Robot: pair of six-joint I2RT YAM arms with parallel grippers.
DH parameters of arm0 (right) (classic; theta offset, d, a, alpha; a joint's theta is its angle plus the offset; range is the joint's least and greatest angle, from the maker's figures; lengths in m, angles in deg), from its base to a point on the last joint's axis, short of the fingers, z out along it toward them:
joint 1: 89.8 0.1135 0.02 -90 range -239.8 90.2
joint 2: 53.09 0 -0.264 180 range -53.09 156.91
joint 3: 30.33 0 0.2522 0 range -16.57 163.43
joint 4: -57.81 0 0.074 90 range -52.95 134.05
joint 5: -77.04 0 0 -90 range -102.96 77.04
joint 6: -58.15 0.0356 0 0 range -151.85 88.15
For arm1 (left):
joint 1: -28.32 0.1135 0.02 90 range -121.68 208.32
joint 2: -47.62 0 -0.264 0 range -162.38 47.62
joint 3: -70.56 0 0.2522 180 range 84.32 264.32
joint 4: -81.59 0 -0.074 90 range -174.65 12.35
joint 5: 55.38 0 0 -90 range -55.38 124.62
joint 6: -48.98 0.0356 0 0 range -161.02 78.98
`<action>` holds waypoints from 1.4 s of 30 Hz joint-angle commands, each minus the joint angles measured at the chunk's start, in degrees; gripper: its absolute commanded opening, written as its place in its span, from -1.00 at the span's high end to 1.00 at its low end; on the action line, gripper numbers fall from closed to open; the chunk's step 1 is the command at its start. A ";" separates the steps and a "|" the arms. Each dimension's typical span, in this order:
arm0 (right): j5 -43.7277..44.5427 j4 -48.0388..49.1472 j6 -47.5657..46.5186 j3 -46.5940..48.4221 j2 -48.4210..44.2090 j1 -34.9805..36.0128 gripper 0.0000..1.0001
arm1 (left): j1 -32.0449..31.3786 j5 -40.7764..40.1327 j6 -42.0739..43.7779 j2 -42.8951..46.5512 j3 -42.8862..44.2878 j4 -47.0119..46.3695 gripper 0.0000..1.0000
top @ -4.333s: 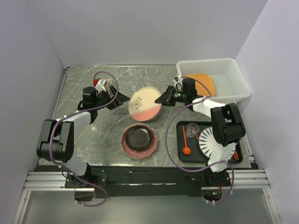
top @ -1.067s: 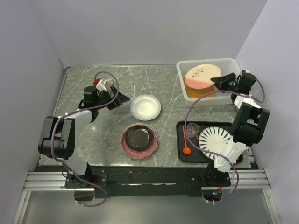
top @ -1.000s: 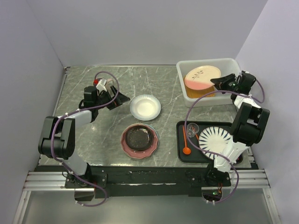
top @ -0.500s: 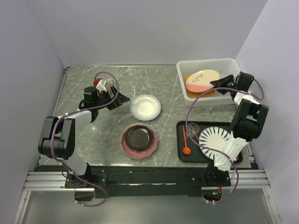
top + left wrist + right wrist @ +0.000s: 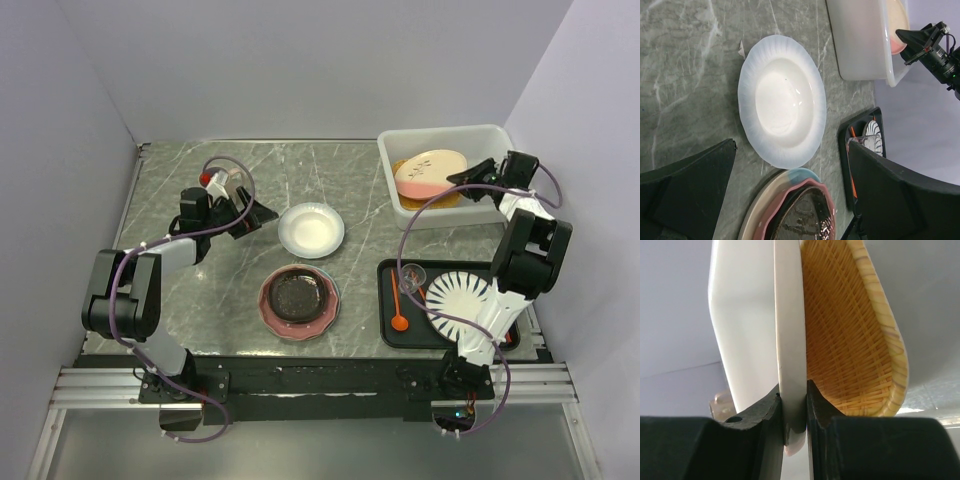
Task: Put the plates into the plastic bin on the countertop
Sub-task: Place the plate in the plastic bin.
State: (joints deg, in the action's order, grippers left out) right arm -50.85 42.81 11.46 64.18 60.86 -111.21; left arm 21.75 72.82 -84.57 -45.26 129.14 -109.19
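My right gripper is shut on the rim of the pink-and-cream floral plate and holds it tilted low inside the plastic bin, over the orange woven basket. In the right wrist view the plate's edge is pinched between my fingers, with the orange basket behind it. The plain white plate lies on the countertop. The black speckled plate sits on a pink plate nearer me. My left gripper is open and empty, left of the white plate.
A black tray at the front right holds a white plate with black stripes, a clear glass and an orange spoon. The bin stands in the back right corner, by the wall.
My right gripper has carried the floral plate into the bin, over the orange basket. The left arm has not moved.
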 commanded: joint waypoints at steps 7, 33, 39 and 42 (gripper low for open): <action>4.84 -6.50 -6.04 6.61 0.48 1.02 0.41 | -0.11 0.21 0.92 1.12 -0.43 -1.57 -0.99; 32.68 -26.09 -18.25 17.24 1.45 7.87 -1.00 | -0.20 -8.66 8.13 2.09 3.52 10.29 -0.99; 40.61 -27.59 -19.05 17.42 -0.48 9.81 -1.00 | -0.29 -8.84 7.96 1.04 3.61 10.12 -0.99; 42.90 -27.07 -18.96 16.64 -2.50 10.33 -1.00 | -0.64 -8.84 7.96 0.33 3.78 10.03 -0.99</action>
State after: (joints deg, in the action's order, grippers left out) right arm -14.87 16.54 -6.35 78.81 64.19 -101.64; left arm 21.71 64.69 -78.05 -45.22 130.69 -98.85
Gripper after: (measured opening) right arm 0.997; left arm 0.993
